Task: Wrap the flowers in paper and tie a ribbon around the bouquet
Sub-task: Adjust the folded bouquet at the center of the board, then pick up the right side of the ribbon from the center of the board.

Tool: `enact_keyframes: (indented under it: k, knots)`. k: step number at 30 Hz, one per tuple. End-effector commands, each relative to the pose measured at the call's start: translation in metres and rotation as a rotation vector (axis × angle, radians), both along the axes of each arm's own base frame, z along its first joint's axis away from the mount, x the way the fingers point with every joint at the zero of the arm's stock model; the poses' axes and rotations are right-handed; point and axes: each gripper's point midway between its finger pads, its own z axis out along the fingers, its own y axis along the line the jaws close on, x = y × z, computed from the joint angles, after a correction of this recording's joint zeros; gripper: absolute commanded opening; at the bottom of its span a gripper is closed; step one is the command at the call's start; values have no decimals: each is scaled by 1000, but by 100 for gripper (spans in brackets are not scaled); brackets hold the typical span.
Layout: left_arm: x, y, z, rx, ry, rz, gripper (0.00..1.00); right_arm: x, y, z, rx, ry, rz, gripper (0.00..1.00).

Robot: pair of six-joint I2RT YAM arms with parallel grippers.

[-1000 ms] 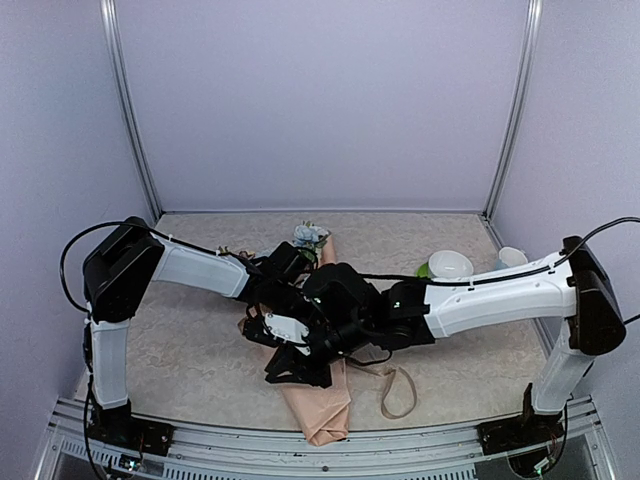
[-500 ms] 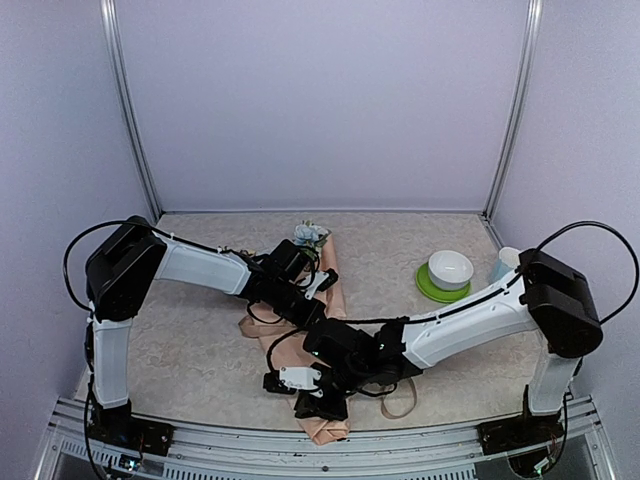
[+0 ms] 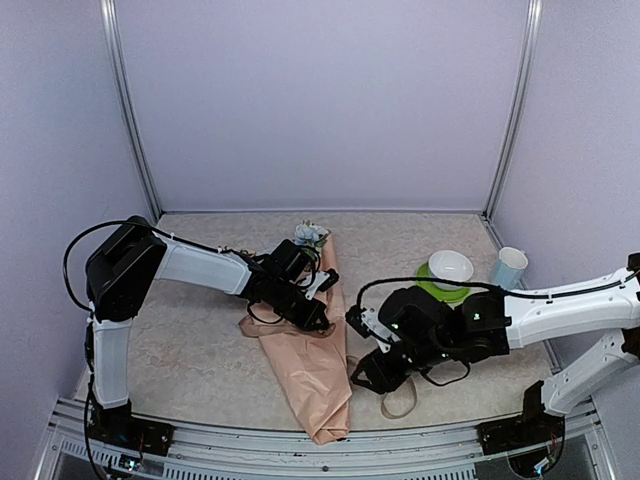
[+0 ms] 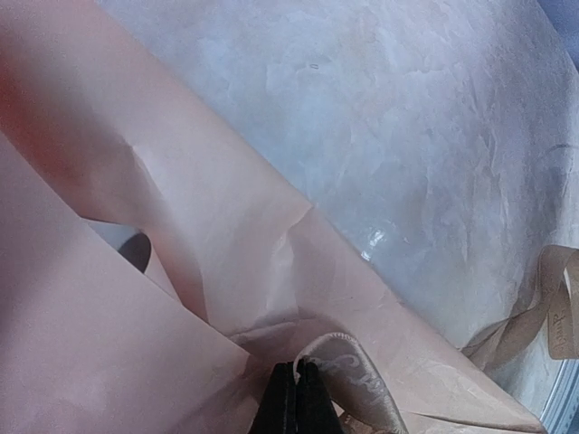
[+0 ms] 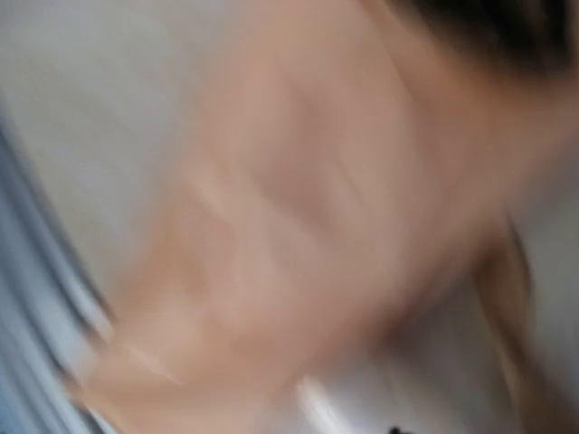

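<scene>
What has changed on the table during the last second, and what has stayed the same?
The right hand left the middle of the bouquet, passed down to its narrow tail, then swung to the robot's right, beside the ribbon loop. Whether it released anything is unclear. The left hand stayed shut at the paper; the bouquet kept its place.

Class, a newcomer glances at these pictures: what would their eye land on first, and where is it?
The peach-pink bouquet lies mid-table, its narrow tail toward the near edge and its blooms at the far end. The left hand is pinched shut on the ribbon over its middle; the right hand hangs just right of it.
</scene>
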Motion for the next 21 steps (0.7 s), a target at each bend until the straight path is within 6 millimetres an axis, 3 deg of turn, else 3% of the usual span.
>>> enact_keyframes:
  k: [1, 6, 8, 11, 15, 17, 19, 21]
  knots:
    - [-10, 29, -44, 166, 46, 19, 0, -28, -67, -58, -228, 263, -257, 53]
    - [-13, 29, -43, 173, 44, 13, 0, -39, -86, -84, -320, 323, -310, 61]
    - [-13, 28, -42, 173, 40, 12, 0, -41, -82, -92, -328, 321, -278, 60]
    - [-13, 28, -41, 172, 38, 13, 0, -39, -72, -105, -327, 313, -234, 46]
    - [-13, 28, -37, 167, 33, 12, 0, -40, -80, -124, -408, 310, -229, 15]
    - [-13, 29, -37, 169, 33, 10, 0, -38, -76, -122, -405, 300, -217, 1]
    - [-13, 29, -37, 170, 32, 9, 0, -29, -69, -108, -363, 266, -210, 0]
    - [-12, 28, -35, 165, 28, 10, 0, -9, -59, -80, -269, 212, -216, 0]
